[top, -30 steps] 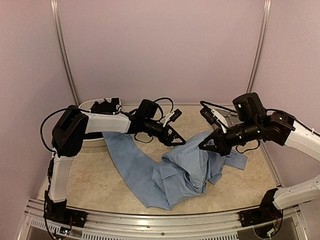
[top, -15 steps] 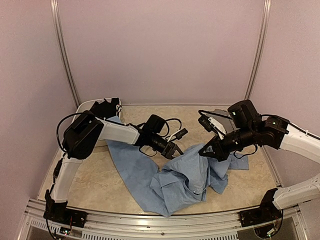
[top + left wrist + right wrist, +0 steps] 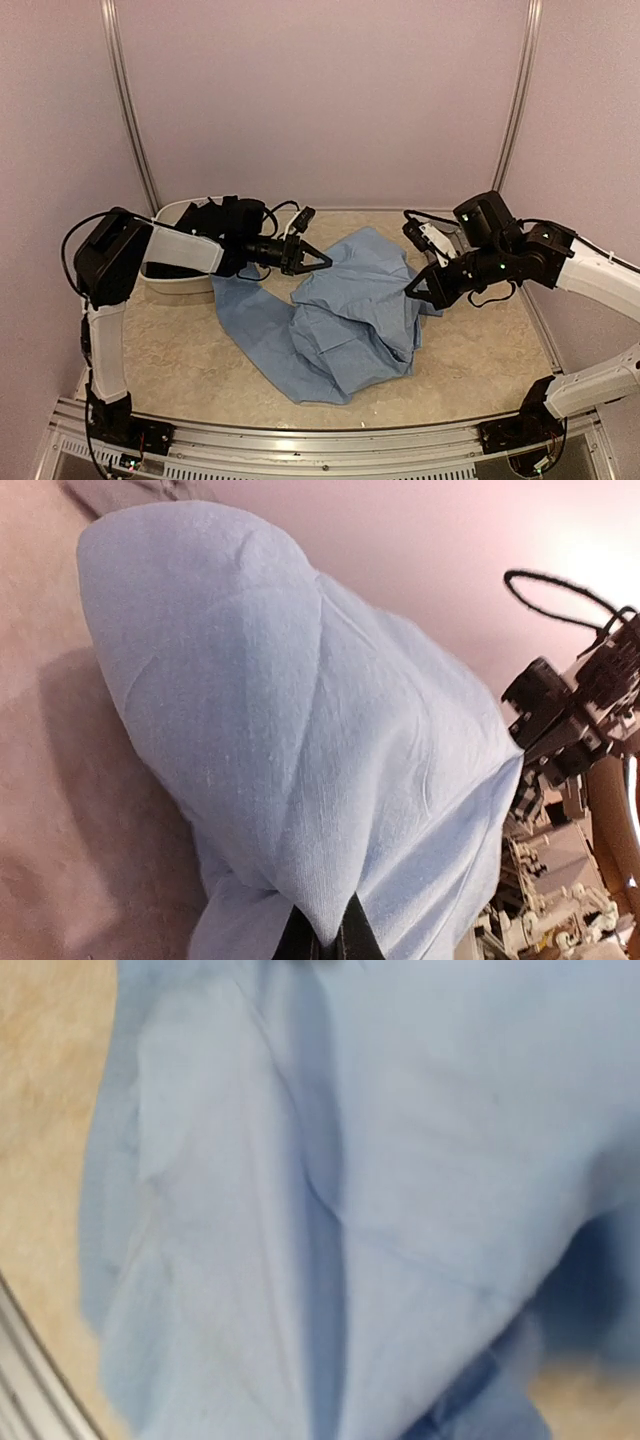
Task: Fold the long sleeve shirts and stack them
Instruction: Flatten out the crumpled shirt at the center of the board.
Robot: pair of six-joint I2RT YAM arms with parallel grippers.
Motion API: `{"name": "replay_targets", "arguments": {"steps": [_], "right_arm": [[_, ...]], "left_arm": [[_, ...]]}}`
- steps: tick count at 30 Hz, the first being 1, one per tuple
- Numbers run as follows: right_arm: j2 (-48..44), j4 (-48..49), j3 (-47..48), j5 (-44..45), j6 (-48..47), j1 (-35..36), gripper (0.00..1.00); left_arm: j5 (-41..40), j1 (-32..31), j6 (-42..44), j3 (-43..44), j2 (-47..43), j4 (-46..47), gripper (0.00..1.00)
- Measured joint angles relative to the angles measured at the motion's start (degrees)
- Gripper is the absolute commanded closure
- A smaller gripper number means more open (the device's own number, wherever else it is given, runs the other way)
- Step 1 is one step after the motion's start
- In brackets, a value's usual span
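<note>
A light blue long sleeve shirt [image 3: 340, 315] lies crumpled in the middle of the table, with its upper part stretched between both grippers. My left gripper [image 3: 322, 264] is shut on a pinched fold at the shirt's left upper edge. In the left wrist view the cloth [image 3: 300, 710] rises in a tent from the closed black fingertips [image 3: 300, 942]. My right gripper [image 3: 411, 293] is shut on the shirt's right edge. The right wrist view is filled with blue cloth [image 3: 380, 1210], and its fingers are hidden there. One sleeve trails toward the left [image 3: 235, 300].
A white tub [image 3: 172, 283] stands at the back left, with dark cloth [image 3: 212, 214] in it behind the left arm. A strip of grey cloth [image 3: 130, 492] shows at the top of the left wrist view. The metal rail [image 3: 300, 432] runs along the near edge.
My left gripper has shut on the shirt and drawn back to the left with it. The shirt's upper part is now raised and spread between the two grippers. The right gripper has shifted slightly.
</note>
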Motion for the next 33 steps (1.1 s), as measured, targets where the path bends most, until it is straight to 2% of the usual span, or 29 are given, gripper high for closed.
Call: {"name": "replay_targets", "arguments": {"steps": [4,8,12,15,19,20,24,27,30,31,32,33], "right_arm": [[2.58,0.02,5.03,4.7,-0.48,-0.04,1.0],[6.49,0.04,11.85,13.0,-0.92,-0.13,1.0],[7.74,0.0,18.53,21.03,-1.55,-0.11,1.0],[5.86,0.81,20.72,22.91,-3.3,-0.13,1.0],[2.32,0.9,20.72,19.56,-6.88,-0.2,1.0],[1.81,0.22,20.9,18.67,-7.67,-0.22,1.0],[2.29,-3.5,22.03,18.45,-9.53,-0.26,1.0],[4.35,-6.88,22.38,20.7,-10.01,-0.26,1.0],[8.33,-8.66,19.87,24.65,-9.33,-0.35,0.99],[9.7,-8.66,17.99,25.42,-8.87,-0.57,0.95],[11.21,-8.79,15.85,25.79,-8.46,-0.92,0.86],[12.83,-9.07,13.73,26.03,-7.82,-1.49,0.73]], "left_arm": [[-9.64,2.36,3.02,-0.22,-13.46,-4.83,1.0],[-22.38,0.68,10.58,2.19,-25.77,-14.19,1.0],[-36.89,-6.49,19.76,6.71,-34.6,-22.97,1.0],[-46.14,-13.25,26.29,10.64,-37.68,-28.3,0.97],[-53.66,-17.38,31.19,11.52,-39.12,-32.72,0.85],[-55.04,-17.75,31.69,11.28,-39.1,-33.57,0.76],[-60.04,-19.82,32.76,7.34,-39.32,-36.28,0.27],[-62.34,-20.83,32.37,3.19,-39.65,-37.22,0.04],[-66.38,-20.96,32.63,-0.07,-39.76,-37.83,0.01],[-67.76,-20.9,32.76,-0.76,-39.76,-37.92,0.01],[-69.33,-20.57,32.85,-1.42,-39.74,-38.07,0.01],[-70.1,-20.28,32.94,-1.68,-39.69,-38.18,0.01]]}}
